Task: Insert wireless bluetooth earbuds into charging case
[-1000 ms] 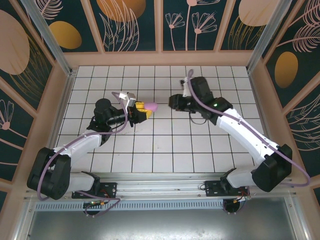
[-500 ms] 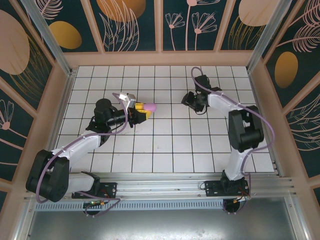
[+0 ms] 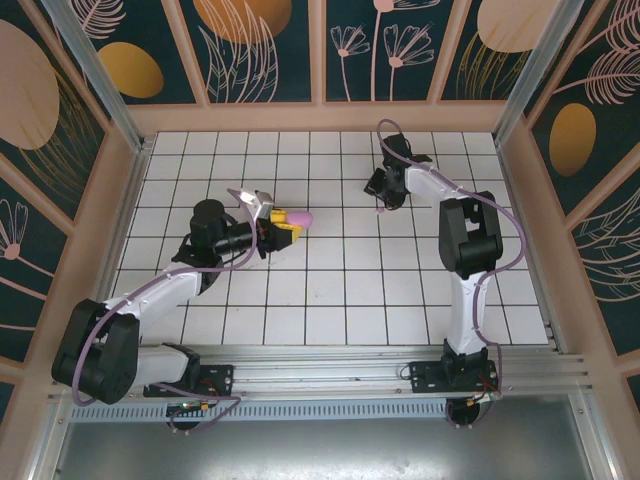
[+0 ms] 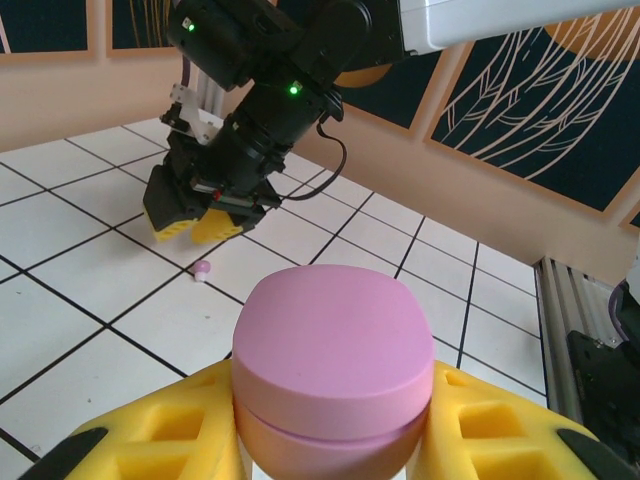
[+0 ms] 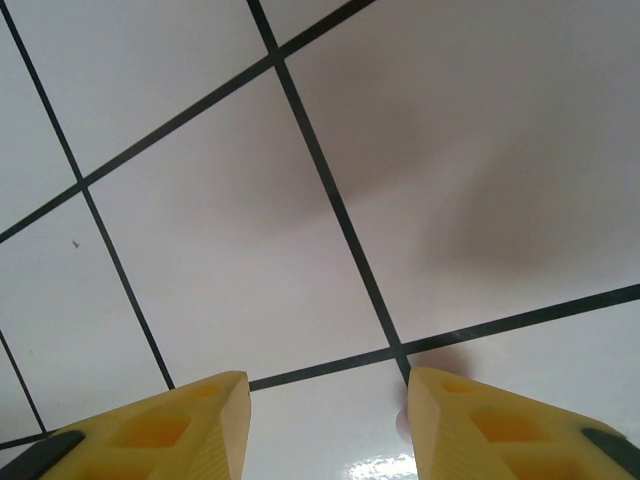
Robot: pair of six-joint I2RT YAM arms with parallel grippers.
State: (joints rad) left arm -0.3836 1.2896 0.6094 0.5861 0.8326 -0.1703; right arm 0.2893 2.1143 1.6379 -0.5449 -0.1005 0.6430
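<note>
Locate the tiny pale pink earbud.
In the left wrist view, left of centre, the tiny pale pink earbud lies on the white tiled floor beside the right gripper, beyond the rounded pink case.

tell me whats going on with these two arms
The left gripper is clamped on a pink charging case, holding it well above the white tiled table; the case looks closed. Across from it, the right gripper is down close to the tiles with its jaws open and nothing between them. A tiny pink earbud lies on the table right by its fingertips, not yet picked up, so no earbud has gone into the case from what shows here.
</note>
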